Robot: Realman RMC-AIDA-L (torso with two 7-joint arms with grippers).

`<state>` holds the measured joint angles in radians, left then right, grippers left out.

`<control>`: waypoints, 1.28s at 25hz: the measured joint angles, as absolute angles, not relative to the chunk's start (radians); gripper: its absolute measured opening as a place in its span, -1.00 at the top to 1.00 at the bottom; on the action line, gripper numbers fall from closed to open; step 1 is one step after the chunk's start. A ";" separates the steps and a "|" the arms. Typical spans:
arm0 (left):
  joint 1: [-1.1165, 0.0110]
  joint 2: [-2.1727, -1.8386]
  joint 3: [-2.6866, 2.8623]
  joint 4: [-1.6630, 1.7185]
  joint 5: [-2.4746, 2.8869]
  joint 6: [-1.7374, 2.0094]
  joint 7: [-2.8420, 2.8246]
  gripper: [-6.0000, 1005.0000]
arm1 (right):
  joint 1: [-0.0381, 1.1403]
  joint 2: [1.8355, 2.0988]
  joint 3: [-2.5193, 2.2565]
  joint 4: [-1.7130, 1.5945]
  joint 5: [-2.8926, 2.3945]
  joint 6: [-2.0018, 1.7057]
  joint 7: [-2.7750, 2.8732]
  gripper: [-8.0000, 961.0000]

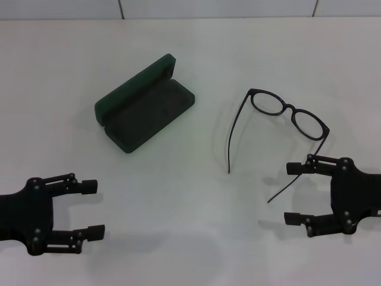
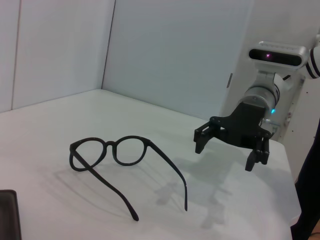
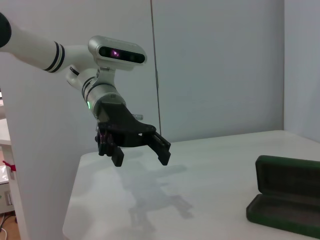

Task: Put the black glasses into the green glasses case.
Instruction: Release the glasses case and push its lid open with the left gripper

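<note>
Broadly, a white table (image 1: 190, 238) fills the head view, with 2 black grippers low at its near edge. The left gripper (image 1: 93, 210) hovers at the near left, its 2 fingers spread wide with nothing between them; the right wrist view shows it (image 3: 141, 148) raised above the surface, casting a shadow. The right gripper (image 1: 294, 193) hovers at the near right, also spread apart and empty, and the left wrist view confirms it (image 2: 227, 151) is clear of the tabletop.

Farther back and left of centre lies the green glasses case (image 1: 144, 104), open, its lid (image 1: 138, 83) tipped back and the dark lining facing up. The black glasses (image 1: 290, 113) rest well to its right, temple arms unfolded; the end of 1 arm reaches near the right gripper's fingers without touching them.
</note>
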<state>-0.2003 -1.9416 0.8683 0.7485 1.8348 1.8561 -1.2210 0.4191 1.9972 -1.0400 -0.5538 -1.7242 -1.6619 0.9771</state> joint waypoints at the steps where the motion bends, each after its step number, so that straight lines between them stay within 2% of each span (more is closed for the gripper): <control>1: -0.201 -1.942 0.868 0.749 1.835 1.856 -1.221 -0.71 | 0.419 1.997 -1.040 -0.554 -1.724 -1.662 0.977 -0.81; 15: -0.214 -1.945 0.850 0.745 1.830 1.854 -1.292 -0.71 | 0.417 1.997 -1.040 -0.554 -1.724 -1.666 0.977 -0.81; 26: -0.405 -1.941 0.777 0.731 1.965 1.718 -1.782 -0.70 | 0.424 2.001 -1.045 -0.555 -1.724 -1.672 0.977 -0.81; 32: -0.537 -1.916 0.780 0.795 2.050 1.648 -1.937 -0.69 | 0.424 2.002 -1.054 -0.555 -1.724 -1.685 0.977 -0.81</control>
<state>-0.5370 -1.9160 0.7799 0.7953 2.0496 1.6484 -1.9373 0.4239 2.0018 -1.0543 -0.5553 -1.7242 -1.6845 0.9771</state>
